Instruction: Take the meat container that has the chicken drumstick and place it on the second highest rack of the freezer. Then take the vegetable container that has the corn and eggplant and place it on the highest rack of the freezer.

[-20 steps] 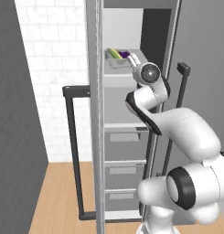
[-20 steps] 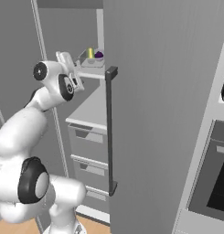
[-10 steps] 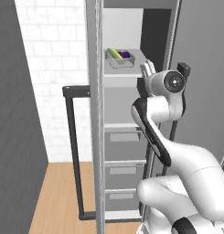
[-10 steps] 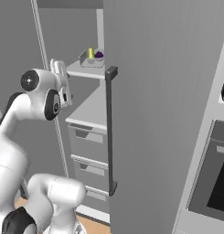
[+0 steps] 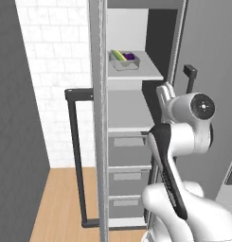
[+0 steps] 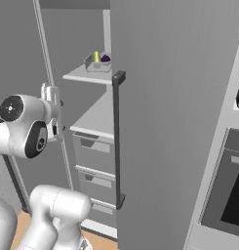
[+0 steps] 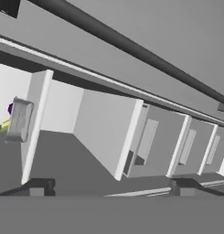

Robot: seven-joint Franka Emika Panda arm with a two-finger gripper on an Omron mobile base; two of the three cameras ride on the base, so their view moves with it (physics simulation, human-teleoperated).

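Left base view: vegetable container [image 5: 124, 60] parked on the highest rack [image 5: 136, 74] of the freezer [image 5: 131, 142], presumably where the task wants it; corn [image 5: 119, 55] yellow, eggplant [image 5: 130, 57] dark purple. Gripper [image 5: 164, 95] below, empty.

Right base view: same tray [image 6: 97, 63] up top, gripper [image 6: 50, 95] well apart, jaws spread wide.

Hand view: tray [image 7: 18, 119] at far left, rolled sideways, drawers [image 7: 177, 146] alongside.

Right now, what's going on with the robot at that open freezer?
The vegetable container with the corn and eggplant sits on a shelf inside the open freezer. The arm's tool is open and empty, out in front of the freezer below that shelf. The shelf below looks bare from here.
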